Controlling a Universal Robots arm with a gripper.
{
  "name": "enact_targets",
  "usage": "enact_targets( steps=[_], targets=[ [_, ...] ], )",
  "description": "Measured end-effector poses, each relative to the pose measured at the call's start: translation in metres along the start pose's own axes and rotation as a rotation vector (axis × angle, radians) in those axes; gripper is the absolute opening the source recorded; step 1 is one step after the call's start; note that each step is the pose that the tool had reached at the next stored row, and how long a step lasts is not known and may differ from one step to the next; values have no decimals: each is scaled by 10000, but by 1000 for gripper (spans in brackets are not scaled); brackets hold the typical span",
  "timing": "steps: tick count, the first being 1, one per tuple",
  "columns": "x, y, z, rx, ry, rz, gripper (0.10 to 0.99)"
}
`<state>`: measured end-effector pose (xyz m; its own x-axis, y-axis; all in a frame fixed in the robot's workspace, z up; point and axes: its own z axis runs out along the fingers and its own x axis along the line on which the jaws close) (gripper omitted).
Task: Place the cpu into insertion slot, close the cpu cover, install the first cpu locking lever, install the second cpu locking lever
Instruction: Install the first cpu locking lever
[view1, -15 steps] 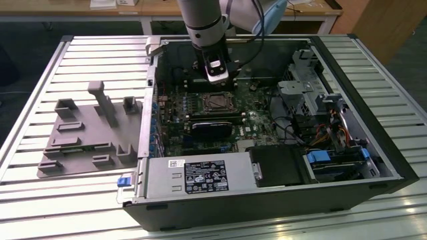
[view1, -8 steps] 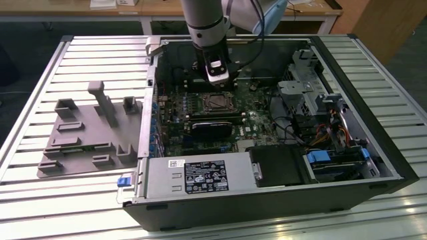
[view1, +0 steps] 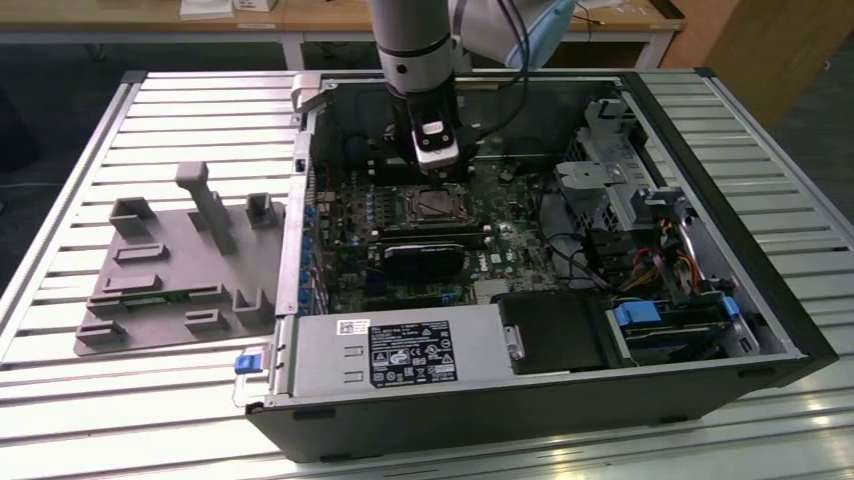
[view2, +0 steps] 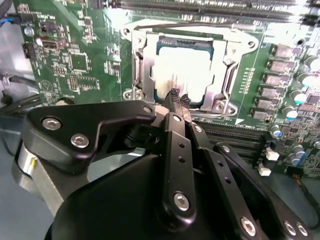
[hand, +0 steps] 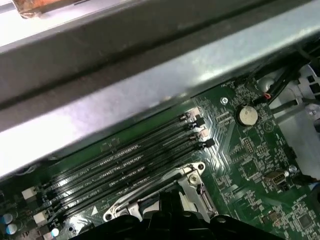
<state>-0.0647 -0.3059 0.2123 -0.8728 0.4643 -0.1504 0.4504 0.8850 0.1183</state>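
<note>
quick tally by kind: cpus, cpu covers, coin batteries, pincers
cpu: 1
cpu cover: 1
coin battery: 1
pincer: 1
total: 4

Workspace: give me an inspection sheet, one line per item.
Surface: slatted metal table.
Job's things: cpu sits in the insertion slot; cpu cover lies closed over it.
Clutter: grey fixture plate on the exterior view's left.
Grippers: gripper hangs just above the socket, fingertips together, holding nothing.
Cables: wire bundles inside the open computer case.
Surroundings: wooden benches behind.
</note>
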Motion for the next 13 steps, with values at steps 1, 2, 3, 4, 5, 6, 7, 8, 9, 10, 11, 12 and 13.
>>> enact_targets(
  steps=[1,2,3,4,5,6,7,8,9,10,11,12,13],
  targets=[
    [-4,-7,0,18,-9,11,102],
    [-7,-14,0,27,-15,23,102],
    [-12,-24,0,37,-20,35,102],
    [-18,-34,0,44,-25,48,102],
    [-23,-45,-1,51,-28,58,102],
    [-29,-56,0,56,-31,70,102],
    [-35,-67,-1,62,-34,82,102],
    [-41,-80,-1,67,-37,94,102],
    [-48,-92,-1,70,-40,106,102],
    [-54,-105,-2,73,-42,118,102],
    [-62,-119,-1,76,-45,129,102],
    [-68,-131,-1,79,-47,139,102],
    [-75,-145,-2,84,-50,150,102]
  ],
)
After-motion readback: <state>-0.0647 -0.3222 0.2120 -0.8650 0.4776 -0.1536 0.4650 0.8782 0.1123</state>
